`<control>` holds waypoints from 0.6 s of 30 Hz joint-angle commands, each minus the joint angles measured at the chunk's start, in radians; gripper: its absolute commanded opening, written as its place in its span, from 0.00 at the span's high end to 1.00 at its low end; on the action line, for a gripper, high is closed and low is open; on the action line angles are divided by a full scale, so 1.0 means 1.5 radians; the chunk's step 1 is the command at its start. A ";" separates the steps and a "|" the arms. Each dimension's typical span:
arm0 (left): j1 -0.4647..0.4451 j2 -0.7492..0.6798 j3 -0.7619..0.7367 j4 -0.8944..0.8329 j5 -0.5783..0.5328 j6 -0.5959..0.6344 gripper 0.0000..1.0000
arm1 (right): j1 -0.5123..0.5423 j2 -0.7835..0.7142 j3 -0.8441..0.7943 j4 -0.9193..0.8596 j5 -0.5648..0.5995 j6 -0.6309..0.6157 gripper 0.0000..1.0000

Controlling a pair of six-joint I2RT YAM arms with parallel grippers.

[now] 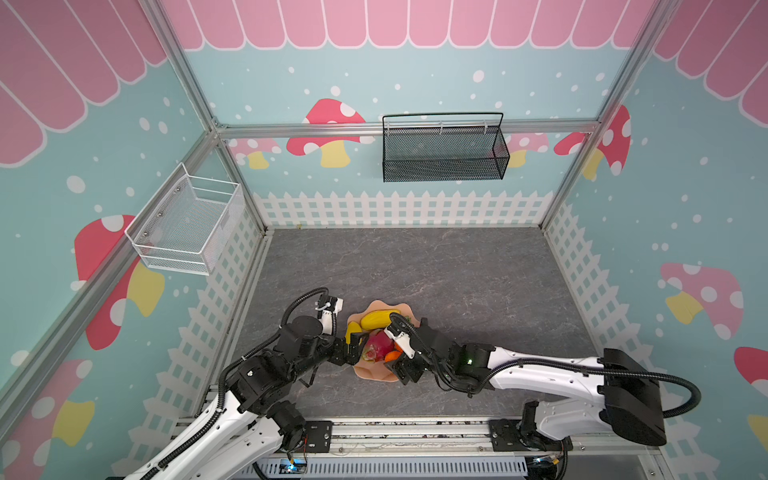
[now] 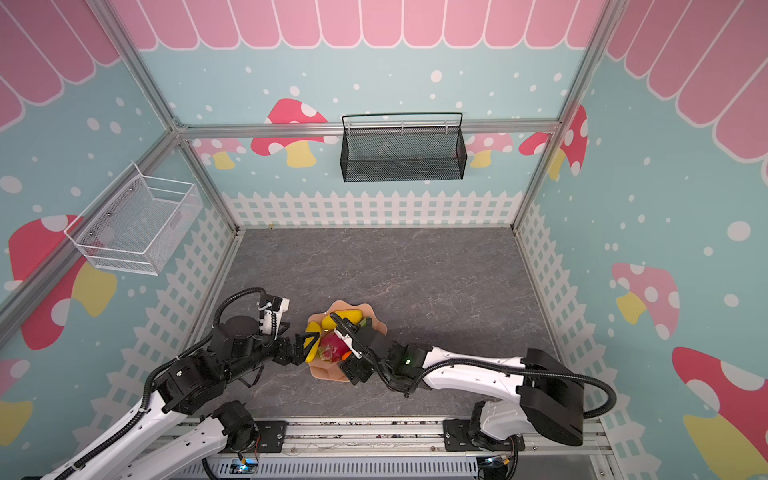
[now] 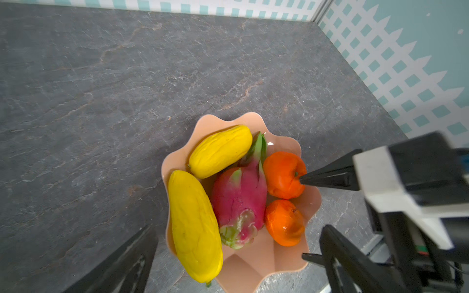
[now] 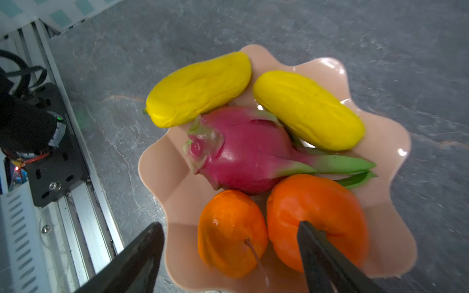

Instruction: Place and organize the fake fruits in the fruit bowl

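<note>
All five fake fruits lie inside the wide peach-pink plastic bowl (image 4: 162, 182) with the wavy rim, so the step in hand reads as letting go and backing away. To do it well, the right gripper (image 4: 228, 224) should lift straight up, clear of the fruit, before swinging aside. A sideways drag could roll an orange or nudge the bowl on the grey stone-look tabletop (image 4: 380, 38).

Its jaws stand well apart and clamp nothing. Between them sits the round orange plastic fruit with the thin stem (image 4: 228, 233), loose on the bowl floor. One fingertip (image 4: 312, 241) lies against, or just over, the top of the second round orange plastic fruit (image 4: 317, 203), right beside the first; the wrist views do not settle whether they truly touch. Just beyond the oranges lies the magenta plastic dragon fruit (image 4: 243, 154), close against them, with its green tips pointing off to one side. Farthest from the right gripper lie the two elongated yellow ribbed plastic fruits (image 4: 200, 88) (image 4: 309, 109). One rests on the rim with an end past the edge, and it may need a push inward. Across the bowl, the left gripper (image 3: 239, 228) hovers with its jaws spread wide and empty.
</note>
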 commanded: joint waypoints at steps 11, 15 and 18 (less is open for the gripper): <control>0.142 0.099 -0.093 0.171 -0.418 0.002 0.00 | -0.506 -0.237 -0.172 0.078 0.006 0.013 0.02; 0.239 0.131 -0.161 0.311 -0.446 0.020 0.00 | -0.670 -0.299 -0.311 0.248 0.030 0.035 0.02; 0.308 0.146 -0.213 0.440 -0.398 0.047 0.00 | -0.753 -0.318 -0.386 0.341 0.078 0.075 0.01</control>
